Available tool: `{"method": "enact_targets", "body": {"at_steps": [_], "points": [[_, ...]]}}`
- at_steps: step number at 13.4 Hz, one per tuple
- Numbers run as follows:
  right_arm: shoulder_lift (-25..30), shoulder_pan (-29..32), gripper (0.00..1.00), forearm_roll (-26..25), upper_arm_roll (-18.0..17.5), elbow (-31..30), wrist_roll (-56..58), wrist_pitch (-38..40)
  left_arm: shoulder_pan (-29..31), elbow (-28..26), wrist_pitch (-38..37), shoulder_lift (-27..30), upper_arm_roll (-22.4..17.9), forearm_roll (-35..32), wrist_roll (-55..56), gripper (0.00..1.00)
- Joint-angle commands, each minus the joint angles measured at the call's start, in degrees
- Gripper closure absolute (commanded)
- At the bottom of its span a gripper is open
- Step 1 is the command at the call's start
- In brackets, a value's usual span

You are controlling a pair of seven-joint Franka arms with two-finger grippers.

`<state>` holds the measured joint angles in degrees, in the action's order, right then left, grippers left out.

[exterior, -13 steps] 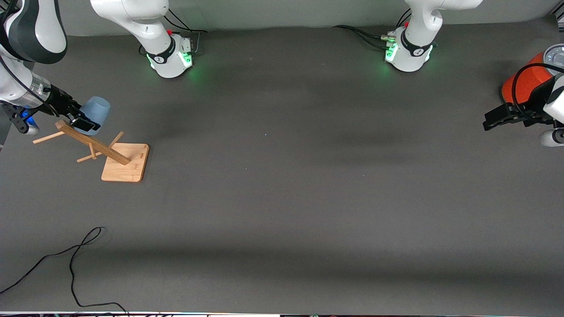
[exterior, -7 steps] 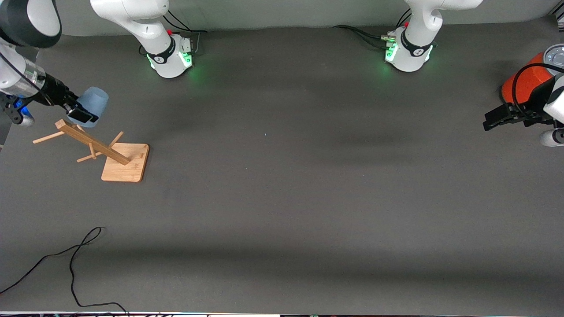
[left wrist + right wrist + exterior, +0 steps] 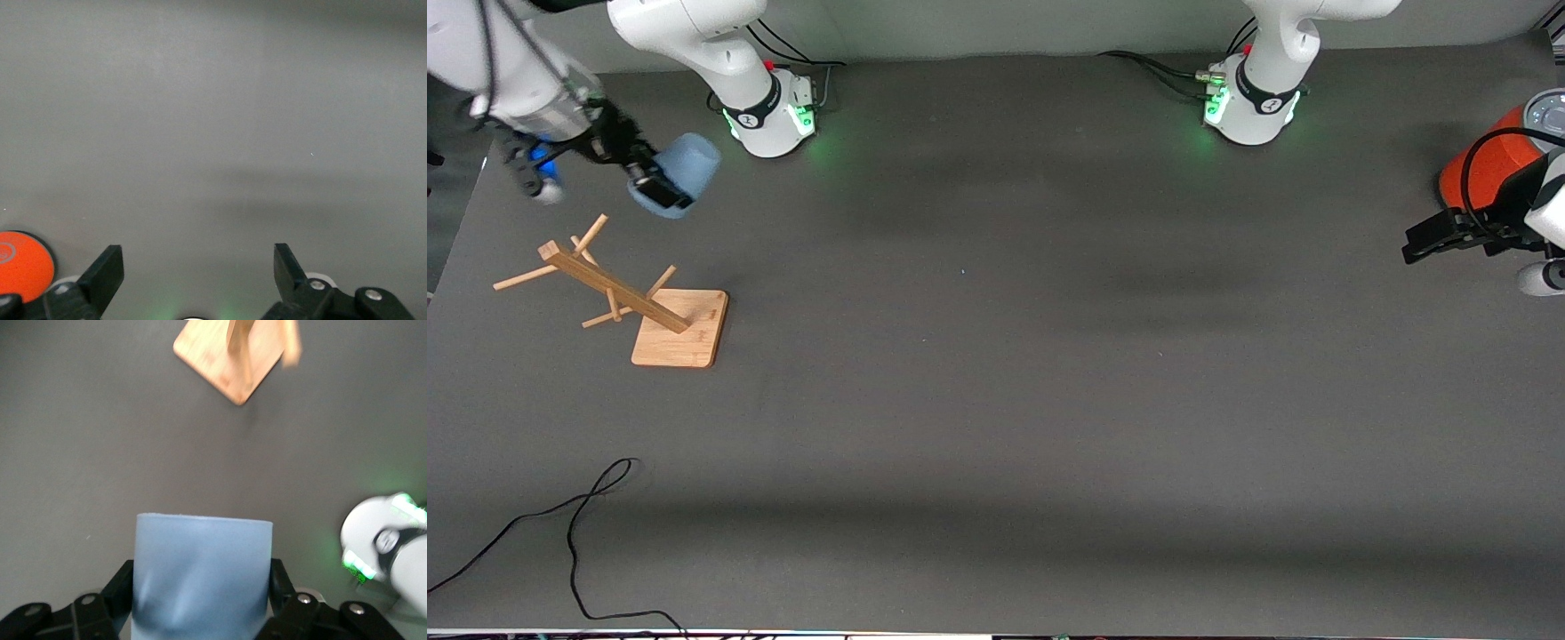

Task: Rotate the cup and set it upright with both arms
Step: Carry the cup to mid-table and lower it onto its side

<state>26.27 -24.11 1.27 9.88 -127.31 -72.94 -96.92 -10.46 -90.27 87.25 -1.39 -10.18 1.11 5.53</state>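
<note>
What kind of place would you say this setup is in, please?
Most likely a robotics lab bench: two white arms bolted by green-lit bases to a dark mat-covered table, a loose black cable, and a wooden peg rack as prop.

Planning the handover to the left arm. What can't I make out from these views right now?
- cup, held up by the right gripper: which end is the rim; the front view is blurred and the right wrist view cuts it off at the frame edge.
- left gripper, open and waiting beside the orange can: its arm is cut off by the front view's edge.
- The can is partly hidden by that arm.
</note>
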Motion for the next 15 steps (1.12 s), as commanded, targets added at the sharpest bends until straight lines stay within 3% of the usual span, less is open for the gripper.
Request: {"method": "enact_targets", "body": {"at_steps": [1,4,8,12,15], "points": [[-6.0,-10.6,0.7,2.1,0.4,7.0,-15.2,0.1,0.2,-0.9,-0.5,1.2,0.2,0.6,-0.7,0.0],[-20.7,-21.7,0.72,3.1,0.4,20.6,-31.9,-1.0,0.2,-0.9,-0.5,1.1,0.2,0.6,-0.7,0.0],[-40.7,-31.1,0.72,3.0,0.5,38.8,-47.4,-2.0,0.2,-0.6,-0.6,0.9,0.2,0.6,-0.7,0.0],[-58.4,-35.7,0.72,2.6,0.5,52.0,-60.5,-4.5,0.3,-0.4,-0.7,0.8,0.2,0.6,-0.6,0.0],[-67.9,-37.6,0.72,2.3,0.5,58.2,-66.4,-8.4,0.3,-0.4,-0.7,0.6,0.2,0.6,-0.6,0.0]]}}
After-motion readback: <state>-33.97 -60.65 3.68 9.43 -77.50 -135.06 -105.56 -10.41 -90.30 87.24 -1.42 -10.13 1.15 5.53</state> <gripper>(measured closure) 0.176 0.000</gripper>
